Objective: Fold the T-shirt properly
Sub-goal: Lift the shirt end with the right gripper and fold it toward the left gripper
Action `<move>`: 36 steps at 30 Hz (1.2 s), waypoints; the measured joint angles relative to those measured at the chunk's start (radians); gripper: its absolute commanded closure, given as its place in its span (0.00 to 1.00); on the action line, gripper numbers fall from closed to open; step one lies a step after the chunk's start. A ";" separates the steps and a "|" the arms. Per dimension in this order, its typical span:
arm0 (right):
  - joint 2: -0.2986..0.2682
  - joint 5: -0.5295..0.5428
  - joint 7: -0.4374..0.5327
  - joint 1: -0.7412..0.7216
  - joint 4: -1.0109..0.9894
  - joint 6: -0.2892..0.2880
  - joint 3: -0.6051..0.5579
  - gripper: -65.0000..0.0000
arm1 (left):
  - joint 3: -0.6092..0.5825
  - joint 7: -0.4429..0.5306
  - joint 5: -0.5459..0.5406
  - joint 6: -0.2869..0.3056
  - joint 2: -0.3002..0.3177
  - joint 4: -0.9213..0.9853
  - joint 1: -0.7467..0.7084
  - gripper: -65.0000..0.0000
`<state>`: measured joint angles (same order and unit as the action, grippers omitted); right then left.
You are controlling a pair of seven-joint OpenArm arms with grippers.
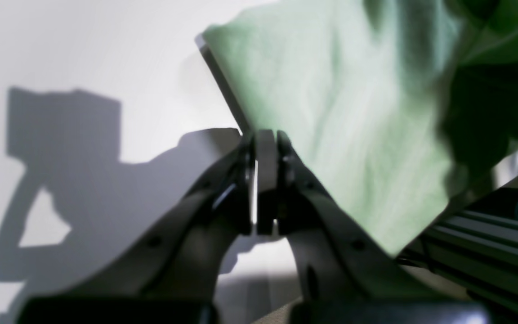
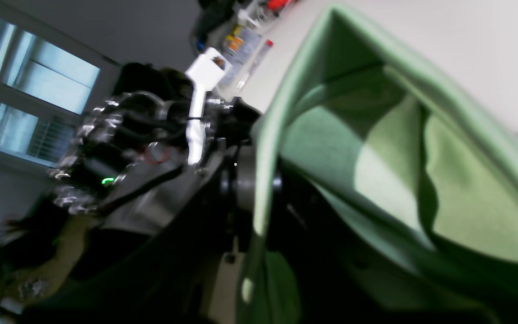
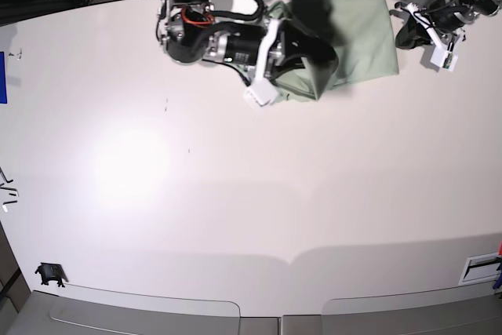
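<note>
The pale green T-shirt [image 3: 365, 37] lies bunched at the table's far edge. My right gripper [image 3: 318, 64] is over its middle. In the right wrist view the right gripper [image 2: 259, 184] is shut on a fold of the T-shirt [image 2: 466, 202], which is lifted and drapes away from the jaws. My left gripper [image 3: 404, 34] is just off the shirt's right edge. In the left wrist view the left gripper [image 1: 265, 135] has its jaws together, tips at the edge of the T-shirt [image 1: 331, 112]. No cloth shows between the pads.
The white table [image 3: 251, 194] stretches toward the front. A small black object [image 3: 49, 274] sits at the front left. A metal frame rail [image 1: 488, 243] runs beyond the far edge. The other arm [image 2: 142, 148] and bench clutter [image 2: 245, 36] show behind the shirt.
</note>
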<state>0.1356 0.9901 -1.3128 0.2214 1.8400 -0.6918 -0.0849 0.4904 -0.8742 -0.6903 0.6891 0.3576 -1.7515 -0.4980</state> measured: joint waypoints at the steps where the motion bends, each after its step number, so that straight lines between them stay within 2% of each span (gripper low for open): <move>1: 0.006 -0.039 0.027 0.000 0.000 0.000 -0.025 1.00 | 0.000 0.000 0.000 0.000 0.000 0.000 0.000 1.00; 8: 0.013 -0.301 0.176 0.000 0.000 0.003 -0.188 1.00 | 0.000 0.000 0.000 0.000 0.000 0.000 0.000 1.00; 15: 0.011 -0.442 0.300 0.000 -0.003 0.003 -0.287 1.00 | 0.000 0.000 0.000 0.000 0.000 0.000 0.000 1.00; 25: 0.011 -0.441 0.391 -0.003 -0.097 0.004 -0.372 1.00 | 0.000 -0.001 0.000 0.000 0.000 0.000 0.000 1.00; 36: 0.008 -0.440 0.412 -0.008 -0.117 0.137 -0.424 1.00 | 0.000 0.000 0.000 0.000 -0.006 0.000 0.000 1.00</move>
<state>0.1440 0.5499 -0.9012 0.2134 1.7229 -0.5552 -0.5087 0.4904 -0.8745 -0.6903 0.6891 0.3519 -1.7515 -0.4980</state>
